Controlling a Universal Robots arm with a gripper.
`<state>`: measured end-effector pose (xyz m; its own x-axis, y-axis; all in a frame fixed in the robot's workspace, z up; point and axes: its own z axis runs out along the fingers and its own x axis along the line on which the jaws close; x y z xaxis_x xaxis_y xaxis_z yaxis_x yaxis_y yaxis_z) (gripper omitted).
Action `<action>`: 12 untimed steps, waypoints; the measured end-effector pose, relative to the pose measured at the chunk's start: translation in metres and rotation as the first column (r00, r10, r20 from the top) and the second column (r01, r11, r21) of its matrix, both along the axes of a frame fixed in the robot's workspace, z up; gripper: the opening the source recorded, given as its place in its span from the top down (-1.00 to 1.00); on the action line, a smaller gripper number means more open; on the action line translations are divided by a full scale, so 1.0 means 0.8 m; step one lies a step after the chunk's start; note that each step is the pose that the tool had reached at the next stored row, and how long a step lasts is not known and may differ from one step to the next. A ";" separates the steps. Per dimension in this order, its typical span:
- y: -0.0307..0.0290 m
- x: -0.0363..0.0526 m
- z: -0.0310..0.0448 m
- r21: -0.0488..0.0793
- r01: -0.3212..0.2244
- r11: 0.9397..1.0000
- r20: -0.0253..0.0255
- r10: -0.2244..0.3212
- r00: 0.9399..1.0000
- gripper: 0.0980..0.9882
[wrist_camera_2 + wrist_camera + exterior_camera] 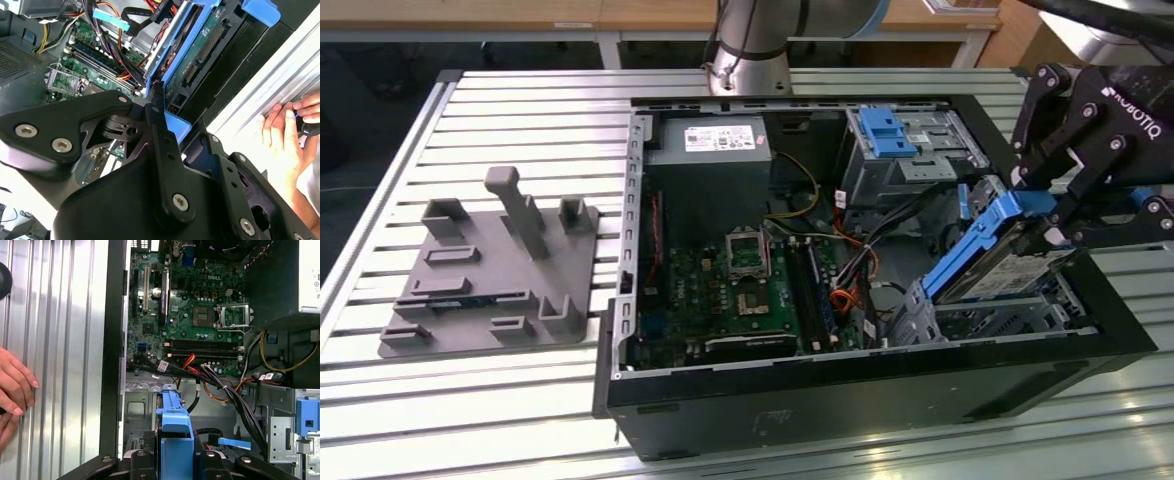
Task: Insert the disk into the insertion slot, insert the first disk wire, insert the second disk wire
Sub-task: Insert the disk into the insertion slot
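Observation:
My gripper point(1047, 215) is shut on the disk point(994, 262), a silver drive in a bright blue carrier. The disk hangs tilted, its lower end dipping into the insertion slot point(994, 322), a perforated silver bay at the case's front corner on the exterior view's right. In the first wrist view the carrier's blue end point(175, 427) sticks out between the fingers point(145, 462) above the slot's sheet metal point(137, 407). The second wrist view shows the disk's underside point(200, 50) running away from my gripper point(162, 112). The disk wires, one with a light-blue tab, lie loose beside the slot.
The open black computer case point(854, 400) stands on a slatted metal table point(520, 110). A taller bay with a blue latch point(891, 135) stands behind the slot. Black wire bundles point(235, 400) cross beside it. A grey fixture point(494, 270) lies on the exterior view's left. A person's hand point(12, 390) rests on the table.

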<state>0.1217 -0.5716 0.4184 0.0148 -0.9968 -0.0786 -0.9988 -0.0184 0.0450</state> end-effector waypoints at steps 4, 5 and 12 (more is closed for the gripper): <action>0.0000 0.000 -0.0082 0.000 0.000 1.000 0.000 0.000 1.000 0.40; 0.0000 0.000 -0.0104 0.000 0.000 1.000 0.000 0.000 1.000 0.40; -0.0001 0.000 -0.0262 0.000 0.000 1.000 0.000 0.000 1.000 0.40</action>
